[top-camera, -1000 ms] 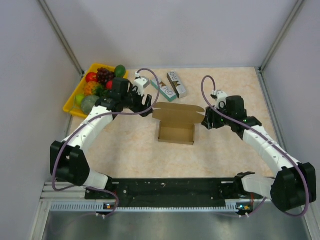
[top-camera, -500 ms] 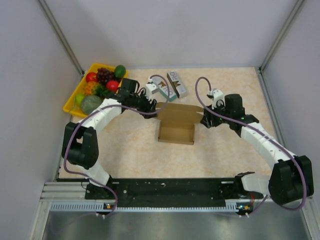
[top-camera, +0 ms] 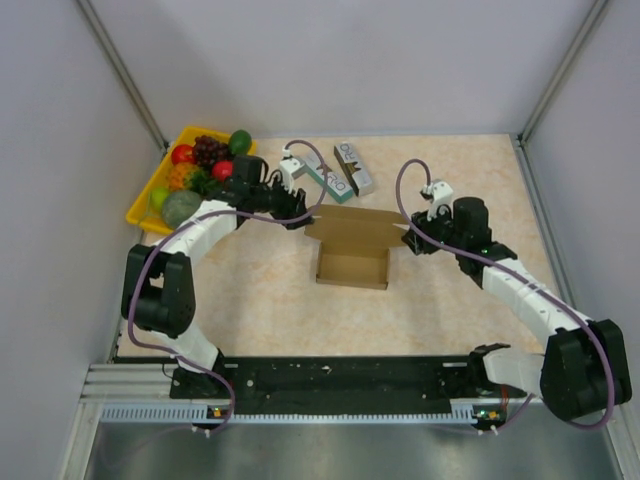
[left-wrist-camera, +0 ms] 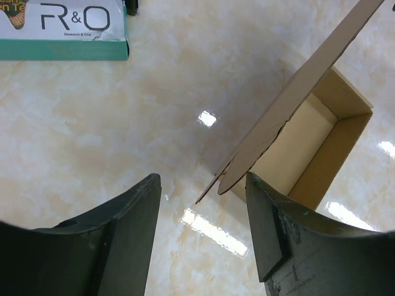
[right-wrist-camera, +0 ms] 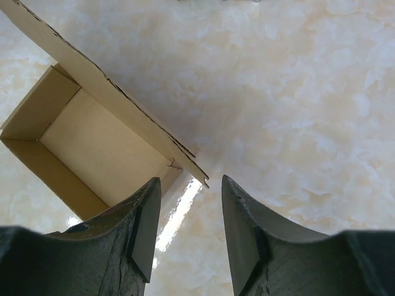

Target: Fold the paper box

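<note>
Evidently left fingers point(left-wrist-camera: 117, 240) and right fingers point(right-wrist-camera: 244, 234) stand spread (nothing pinched); each pair flanks a paper box point(top-camera: 352, 262) lid corner.

— Where is the plain brown cardboard box point(top-camera: 352, 264)?
— Centred on the marbled tabletop point(top-camera: 450, 180), a shallow rectangular tray, open upward.
— Its lid flap point(top-camera: 358, 226)?
— Raised along the far edge, leaning outward, not closed.

A robotics lab cell: plain grey panel walls point(top-camera: 350, 60) enclose the marble-patterned table point(top-camera: 460, 170), an aluminium mounting rail point(top-camera: 300, 412) along its near edge.
</note>
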Tool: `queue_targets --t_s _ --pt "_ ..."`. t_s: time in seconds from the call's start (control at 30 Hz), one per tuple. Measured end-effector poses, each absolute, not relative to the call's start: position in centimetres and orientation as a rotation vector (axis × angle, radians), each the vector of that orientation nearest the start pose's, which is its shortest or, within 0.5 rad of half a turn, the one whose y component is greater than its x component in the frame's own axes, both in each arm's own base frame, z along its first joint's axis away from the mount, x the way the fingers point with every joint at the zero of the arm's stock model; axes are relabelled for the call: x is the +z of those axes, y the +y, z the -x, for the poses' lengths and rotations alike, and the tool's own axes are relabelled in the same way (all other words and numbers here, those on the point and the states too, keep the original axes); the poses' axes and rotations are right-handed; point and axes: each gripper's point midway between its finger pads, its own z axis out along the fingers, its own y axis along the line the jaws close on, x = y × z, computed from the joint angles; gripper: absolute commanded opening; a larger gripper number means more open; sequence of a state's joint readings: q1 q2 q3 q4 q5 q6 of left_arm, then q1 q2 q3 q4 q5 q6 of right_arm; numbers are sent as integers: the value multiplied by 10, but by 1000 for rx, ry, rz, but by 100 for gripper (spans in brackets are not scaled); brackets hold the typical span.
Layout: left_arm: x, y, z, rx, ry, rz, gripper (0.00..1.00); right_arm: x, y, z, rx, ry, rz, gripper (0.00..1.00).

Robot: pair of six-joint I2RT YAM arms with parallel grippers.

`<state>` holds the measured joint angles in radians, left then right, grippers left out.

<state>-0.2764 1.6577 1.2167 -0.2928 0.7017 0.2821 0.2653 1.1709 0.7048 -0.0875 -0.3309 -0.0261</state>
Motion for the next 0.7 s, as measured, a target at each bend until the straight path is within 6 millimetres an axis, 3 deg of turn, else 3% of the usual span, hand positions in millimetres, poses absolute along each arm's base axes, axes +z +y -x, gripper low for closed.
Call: queue_targets --t_s 0.7 --pt "139 -223 -368 -916 2040 -823 43 147 156 -322 563 1982 450 34"
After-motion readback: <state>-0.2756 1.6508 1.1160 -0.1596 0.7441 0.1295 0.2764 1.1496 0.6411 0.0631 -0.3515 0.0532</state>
